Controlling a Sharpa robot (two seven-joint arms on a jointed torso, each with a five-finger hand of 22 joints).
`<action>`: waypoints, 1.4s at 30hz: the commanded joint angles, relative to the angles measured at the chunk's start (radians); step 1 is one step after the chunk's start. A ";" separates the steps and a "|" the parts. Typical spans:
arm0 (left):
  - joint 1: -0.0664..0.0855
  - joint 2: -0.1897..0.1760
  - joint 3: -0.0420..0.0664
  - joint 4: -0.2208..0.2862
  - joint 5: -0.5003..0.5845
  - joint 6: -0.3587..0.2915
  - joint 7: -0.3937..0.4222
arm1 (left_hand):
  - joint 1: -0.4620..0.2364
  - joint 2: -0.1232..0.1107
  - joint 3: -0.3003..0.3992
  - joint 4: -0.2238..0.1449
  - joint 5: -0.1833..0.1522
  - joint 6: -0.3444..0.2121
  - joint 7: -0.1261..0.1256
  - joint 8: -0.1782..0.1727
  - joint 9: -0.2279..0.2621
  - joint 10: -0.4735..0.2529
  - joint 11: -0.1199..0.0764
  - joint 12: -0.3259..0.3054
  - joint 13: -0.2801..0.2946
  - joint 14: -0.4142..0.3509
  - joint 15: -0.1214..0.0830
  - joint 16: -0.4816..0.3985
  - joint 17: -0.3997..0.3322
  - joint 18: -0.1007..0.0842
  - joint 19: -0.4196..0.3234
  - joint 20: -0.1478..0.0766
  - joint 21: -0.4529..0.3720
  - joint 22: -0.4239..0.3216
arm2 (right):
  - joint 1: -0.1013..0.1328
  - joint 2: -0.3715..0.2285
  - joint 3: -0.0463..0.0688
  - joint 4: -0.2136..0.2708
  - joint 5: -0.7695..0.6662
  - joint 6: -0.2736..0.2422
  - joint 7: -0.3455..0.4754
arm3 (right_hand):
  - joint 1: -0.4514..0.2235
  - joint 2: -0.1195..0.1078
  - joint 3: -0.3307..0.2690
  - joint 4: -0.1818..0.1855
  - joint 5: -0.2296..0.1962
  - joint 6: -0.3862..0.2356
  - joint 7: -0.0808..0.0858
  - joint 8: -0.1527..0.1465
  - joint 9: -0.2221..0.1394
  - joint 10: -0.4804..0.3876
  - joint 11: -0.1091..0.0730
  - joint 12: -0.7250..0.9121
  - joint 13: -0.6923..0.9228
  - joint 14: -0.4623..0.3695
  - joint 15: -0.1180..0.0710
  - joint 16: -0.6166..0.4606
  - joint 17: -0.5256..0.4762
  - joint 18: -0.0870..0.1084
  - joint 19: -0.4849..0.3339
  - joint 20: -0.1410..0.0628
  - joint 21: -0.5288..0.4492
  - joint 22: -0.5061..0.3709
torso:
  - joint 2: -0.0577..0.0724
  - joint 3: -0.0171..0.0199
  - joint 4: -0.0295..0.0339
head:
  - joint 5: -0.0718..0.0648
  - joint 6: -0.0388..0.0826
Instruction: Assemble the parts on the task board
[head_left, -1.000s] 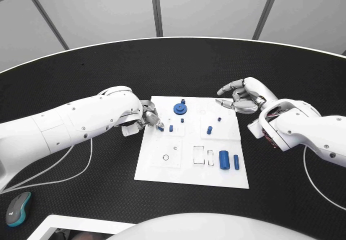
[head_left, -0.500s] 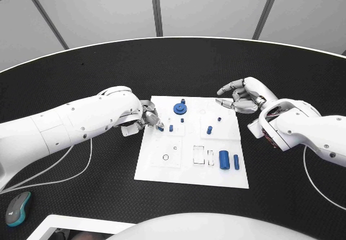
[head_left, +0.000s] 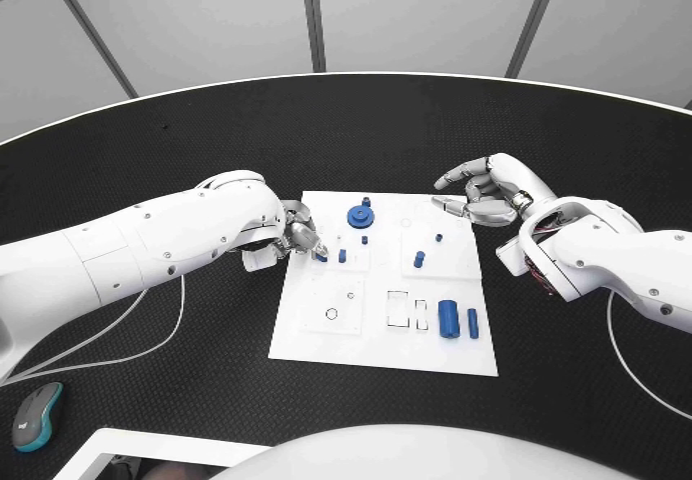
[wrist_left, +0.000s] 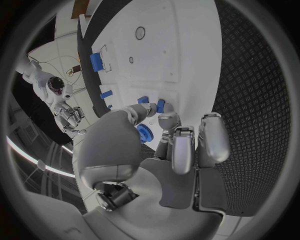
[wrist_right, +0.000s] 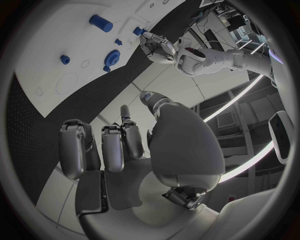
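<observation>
1. Nothing large has moved since a second ago: both arms, the board (head_left: 378, 345) and every part on it sit where they did. Any motion is too slight to tell.

2. On the black table (head_left: 188, 140) the board lies between the two arms, with the left hand (head_left: 293, 238) at its left edge and the right hand (head_left: 488, 192) hanging just beyond its far right corner.

3. At the left edge the left hand keeps its fingertips (wrist_left: 164, 119) closed down beside two small blue pegs (wrist_left: 152, 103). Whether they pinch one of these or only touch it, I cannot tell.

4. Off the far right corner the right hand's fingers (wrist_right: 106, 145) are curled loosely, apart, with nothing between them.

5. Parts on the board, by size: a blue cylinder (head_left: 449, 319) and a thinner bar (head_left: 472, 322) lie loose near the right edge; a round gear (head_left: 359, 218) sits at the far middle; small pegs (head_left: 418, 260) stand mid-board.

6. An empty round hole (head_left: 330, 314) and rectangular slots (head_left: 397, 308) remain on the near half.

7. My reading: the stillness suggests a careful fine step at the left pegs, seating or gripping. Assembly looks early, with the cylinder and bar unplaced.
</observation>
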 joint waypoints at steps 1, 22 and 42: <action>0.000 0.002 0.000 -0.003 0.000 0.003 -0.001 | 0.003 0.010 0.124 -0.123 0.002 0.002 -0.005 0.002 0.000 0.023 -0.017 0.003 0.001 0.090 -0.006 0.004 0.214 0.000 0.002 -0.006 0.004 0.000 | 0.000 0.000 0.000 0.000 0.000 0.000 0.000 | 0.001 0.010 0.000 0.003 0.003 -0.001 -0.002 0.004 0.001 0.002 -0.005 0.003 0.119 0.090 -0.007 -0.003 0.194 0.011 0.052 -0.005 -0.004 0.165 | 0.000 0.0000 -0.0007 | -0.001 -0.001; 0.000 0.016 0.000 -0.019 0.000 0.013 -0.004 | 0.002 0.010 0.126 -0.124 0.001 0.002 -0.005 0.004 0.001 0.023 -0.018 0.002 -0.002 0.090 -0.006 0.004 0.214 0.000 0.001 -0.006 0.003 -0.002 | 0.000 -0.003 0.000 0.003 0.000 -0.001 0.000 | 0.001 0.010 0.000 0.003 0.003 -0.001 -0.002 0.004 0.001 0.002 -0.005 0.003 0.119 0.090 -0.007 -0.003 0.194 0.011 0.052 -0.005 -0.004 0.165 | 0.000 0.0006 -0.0003 | -0.003 -0.005; 0.000 0.045 0.000 -0.048 0.000 0.026 -0.008 | 0.000 0.012 0.129 -0.124 -0.002 0.001 -0.005 0.006 0.002 0.023 -0.017 0.001 -0.005 0.090 -0.006 0.004 0.213 0.000 0.001 -0.006 0.003 -0.002 | 0.000 -0.005 0.000 0.006 0.000 -0.002 0.001 | 0.003 0.009 0.000 0.004 0.009 -0.002 -0.002 0.005 0.000 0.003 -0.005 0.003 0.119 0.090 -0.007 -0.003 0.194 0.011 0.052 -0.005 -0.005 0.165 | 0.000 0.0005 -0.0008 | -0.006 -0.007</action>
